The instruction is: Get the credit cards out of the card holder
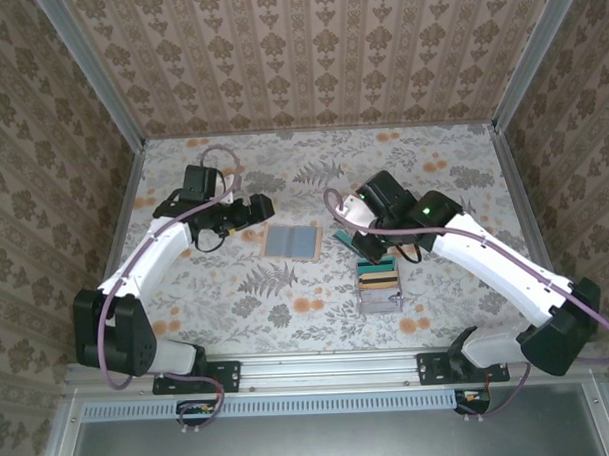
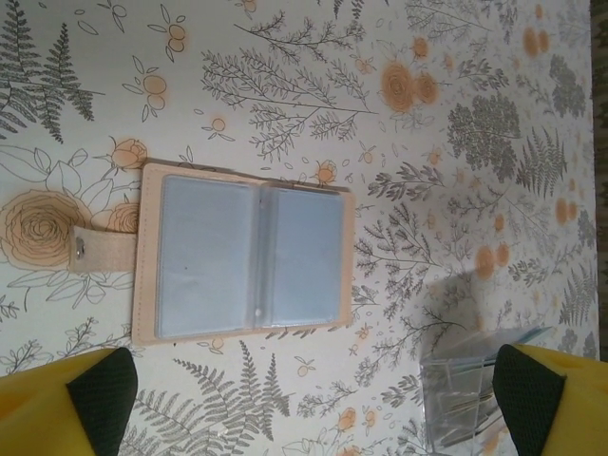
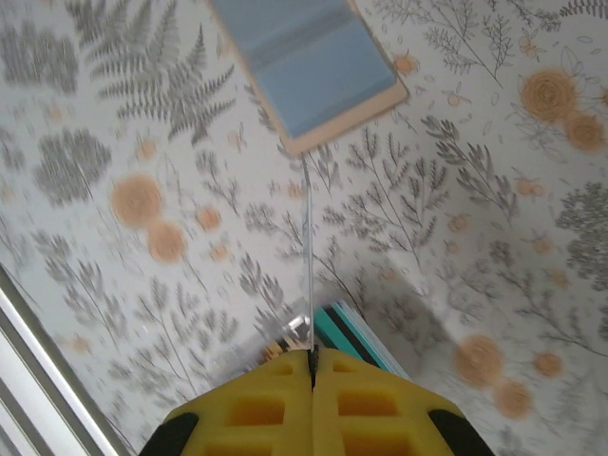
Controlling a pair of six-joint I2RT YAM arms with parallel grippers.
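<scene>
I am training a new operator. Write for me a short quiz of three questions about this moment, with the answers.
1. True or false: the wallet lies open and flat on the table.
2. The jaws of the left gripper are: A) wide open, B) shut on the wallet, C) shut on nothing.
3. Fill in: seen from the robot, the clear box stands to the ___ of the wallet.
Key: 1 true; 2 A; 3 right.

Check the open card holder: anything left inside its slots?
Card holder lies open; both clear sleeves show just grey-blue lining, no card seen. Whatever sits behind the lining or under the holder is covered.
</scene>
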